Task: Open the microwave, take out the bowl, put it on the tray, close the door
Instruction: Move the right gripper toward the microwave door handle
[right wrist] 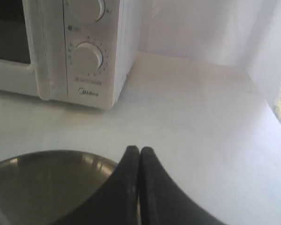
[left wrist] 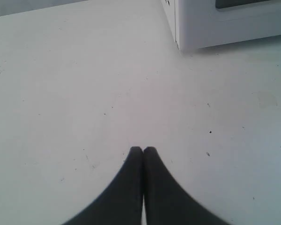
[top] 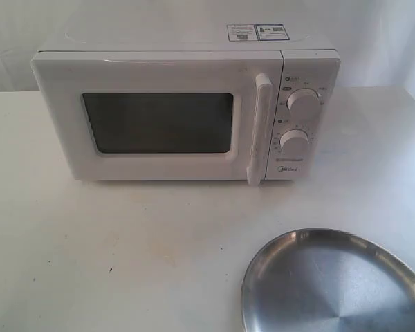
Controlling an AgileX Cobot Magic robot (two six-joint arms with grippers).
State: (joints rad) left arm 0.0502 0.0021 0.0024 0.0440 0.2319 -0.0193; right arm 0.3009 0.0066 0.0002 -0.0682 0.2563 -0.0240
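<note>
Microwave, white with two knobs, sits by the far edge of the surface, door shut; shiny tray lies at the near right corner. Left claw and right claw are pinched together, empty.

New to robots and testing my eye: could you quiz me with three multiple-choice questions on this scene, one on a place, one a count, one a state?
1. Where is the tray relative to the microwave? A) on top of it B) on the table in front of it C) inside it
2. How many round knobs has the microwave? A) one B) two C) four
3. The door is: A) wide open B) taken off C) shut
Answers: B, it lies on the table toward the knob side; B, two knobs, one above the other; C, the door sits flush with the front.
</note>
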